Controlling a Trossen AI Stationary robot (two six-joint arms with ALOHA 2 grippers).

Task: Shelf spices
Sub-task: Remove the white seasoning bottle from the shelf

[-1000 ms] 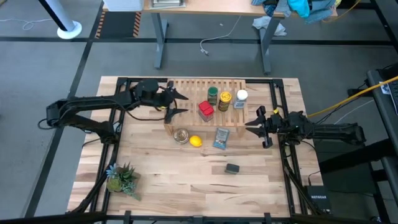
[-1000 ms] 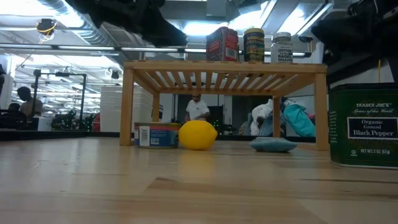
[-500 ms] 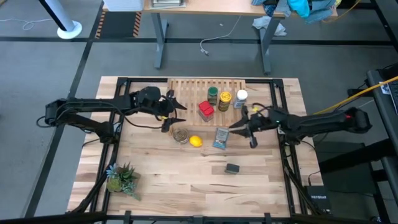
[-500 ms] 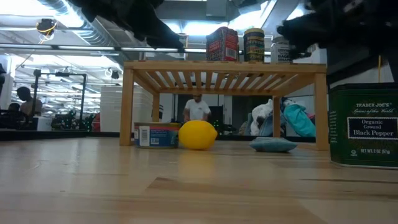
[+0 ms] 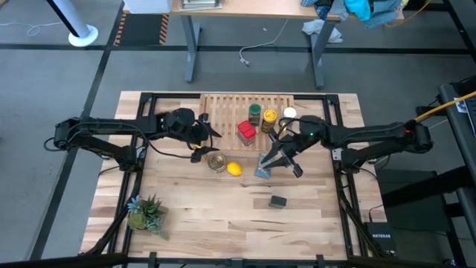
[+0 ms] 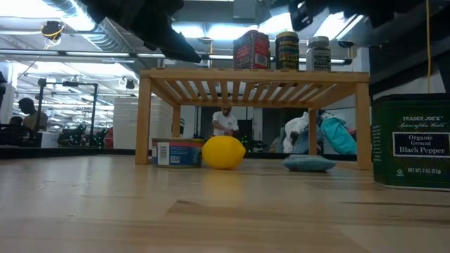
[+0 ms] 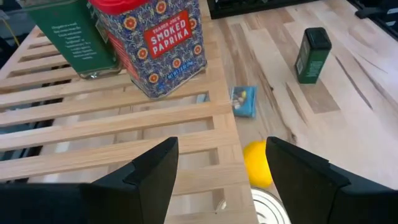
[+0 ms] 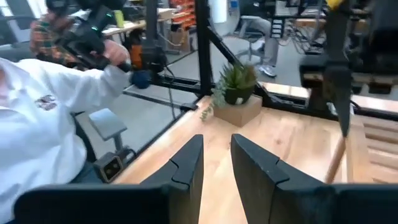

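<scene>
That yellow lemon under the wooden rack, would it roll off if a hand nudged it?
Probably. The lemon looks rounded and touches the table only at a small spot, so it may roll or wobble. The round tin right beside it might stop it on that side.

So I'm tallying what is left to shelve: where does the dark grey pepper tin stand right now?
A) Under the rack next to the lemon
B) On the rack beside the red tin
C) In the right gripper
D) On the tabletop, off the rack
D: the dark grey pepper tin stands alone on the tabletop, well clear of the rack, where the red tin sits.
</scene>
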